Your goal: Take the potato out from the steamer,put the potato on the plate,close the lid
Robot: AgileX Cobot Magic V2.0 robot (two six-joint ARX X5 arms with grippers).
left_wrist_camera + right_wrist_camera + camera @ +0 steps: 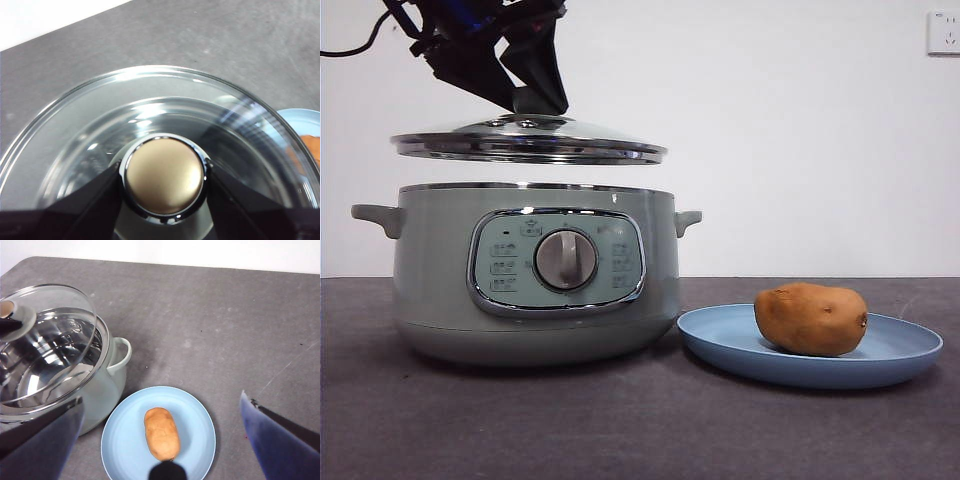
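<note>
Jaws of the left gripper point(164, 176) are clamped on the lid point(529, 140) knob above the steamer point(535, 270) — off-centre lowering risks rim misseating; right gripper point(162, 440) jaws are spread

One potato point(811, 319), one plate point(720, 345), one steamer point(440, 290) with two side handles and one dial point(566, 260), one lid point(528, 139) – and two grippers, left point(164, 176) and right point(165, 440).

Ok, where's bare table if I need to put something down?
Bare table lies behind the plate and beside the steamer. Crowded: the potato fills the plate's middle; the left gripper holds the lid above the steamer.
</note>
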